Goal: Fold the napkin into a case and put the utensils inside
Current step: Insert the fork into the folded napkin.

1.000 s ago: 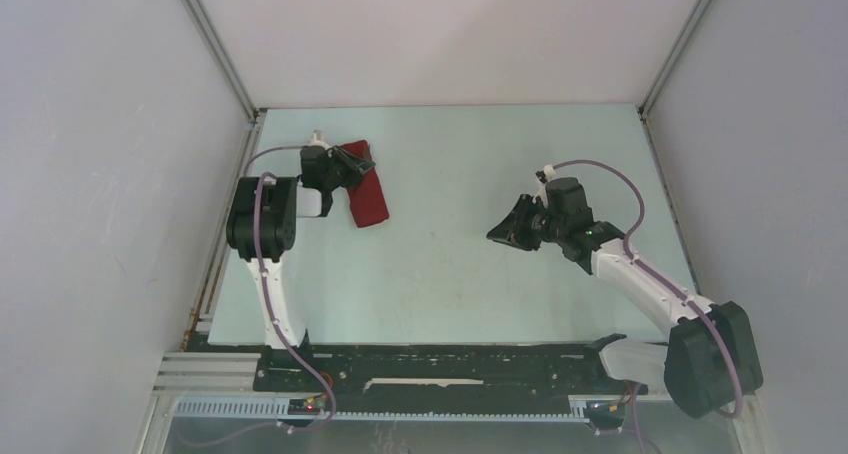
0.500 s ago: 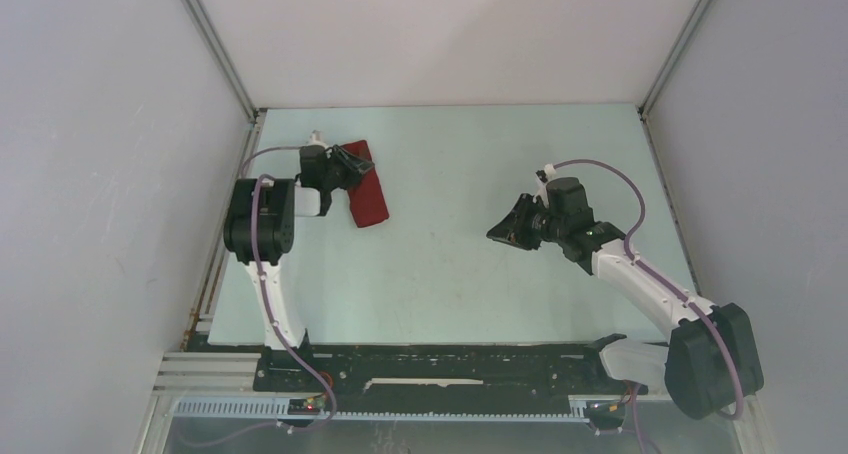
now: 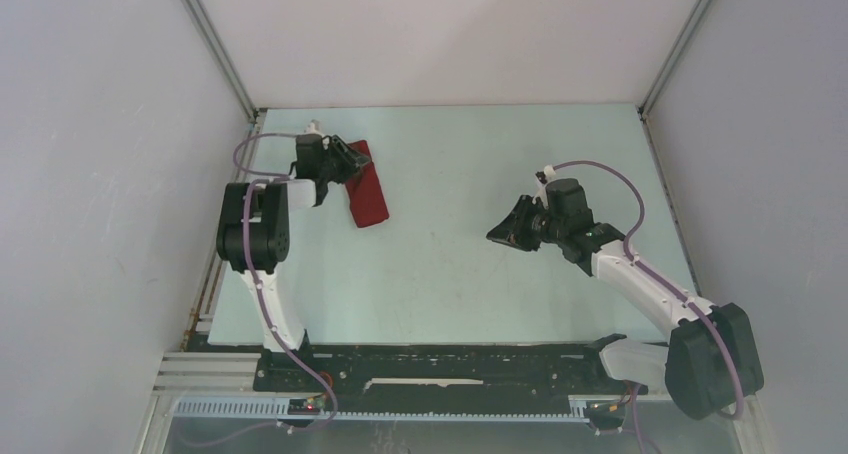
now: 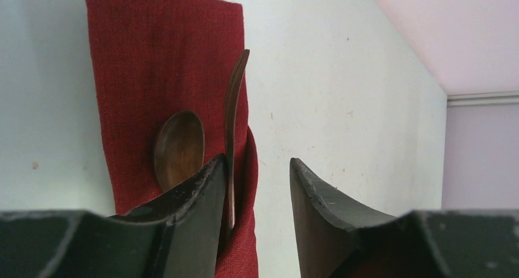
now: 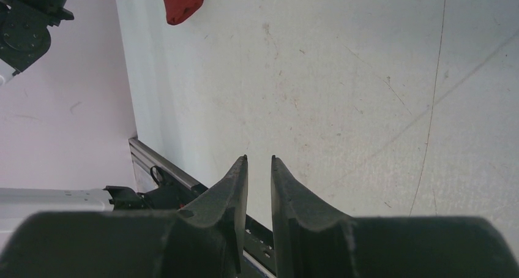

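Observation:
The dark red napkin [image 3: 368,196] lies folded as a narrow case [image 4: 159,63] at the back left of the table. A wooden spoon [image 4: 179,148] rests on it bowl up. A second thin wooden utensil [image 4: 233,106], seen edge-on, lies beside the spoon along a fold of the cloth. My left gripper [image 4: 257,163] hovers over the case's far end [image 3: 345,159] and is open. Its left finger [image 4: 196,217] stands right next to the thin utensil, and the cloth's edge and bare table show between the jaws. My right gripper [image 3: 497,236] hangs over mid-table, its jaws [image 5: 259,158] a narrow gap apart and empty. The case's near end [image 5: 182,1] shows far off.
Grey walls close in the table [image 3: 470,274] on the left, back and right. A black rail [image 3: 440,359] runs along the near edge. The left arm's black joint [image 5: 27,21] shows at the top left of the right wrist view.
The left gripper's jaws have opened, and the left arm has drawn slightly back and to the left. The case has not moved. The right arm stays still.

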You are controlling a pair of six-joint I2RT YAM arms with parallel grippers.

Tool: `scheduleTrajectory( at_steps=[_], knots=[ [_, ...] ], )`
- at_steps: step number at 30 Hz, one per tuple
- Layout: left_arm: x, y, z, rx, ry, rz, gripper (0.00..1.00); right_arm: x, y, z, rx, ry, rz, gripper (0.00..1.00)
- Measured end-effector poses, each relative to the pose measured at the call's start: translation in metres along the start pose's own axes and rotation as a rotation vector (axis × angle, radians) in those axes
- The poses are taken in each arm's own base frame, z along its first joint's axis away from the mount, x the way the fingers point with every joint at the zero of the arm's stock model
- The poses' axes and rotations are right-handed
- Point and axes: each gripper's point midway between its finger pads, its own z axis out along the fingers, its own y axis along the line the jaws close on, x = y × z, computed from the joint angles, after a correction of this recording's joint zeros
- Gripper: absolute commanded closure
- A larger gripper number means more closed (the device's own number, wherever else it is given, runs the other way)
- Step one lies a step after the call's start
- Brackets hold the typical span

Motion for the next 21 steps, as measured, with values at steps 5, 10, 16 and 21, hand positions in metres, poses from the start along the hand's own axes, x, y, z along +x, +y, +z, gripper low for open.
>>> scheduleTrajectory(
  at_steps=[5,10,16,21],
  knots=[
    [-0.009,-0.007,0.002,0.002,0.0,0.018,0.52,0.001,0.001,0.0,-0.003,0.002,-0.003,0.73],
    [-0.013,-0.006,0.002,-0.039,0.025,0.052,0.47,0.0,0.002,0.0,-0.006,0.0,-0.005,0.73],
    [-0.013,0.004,-0.001,-0.113,0.058,0.09,0.46,0.0,0.002,0.0,-0.008,0.0,-0.005,0.73],
    [-0.013,0.016,-0.007,-0.178,0.068,0.136,0.51,0.0,0.002,0.0,-0.007,0.0,-0.003,0.74]
  ],
)
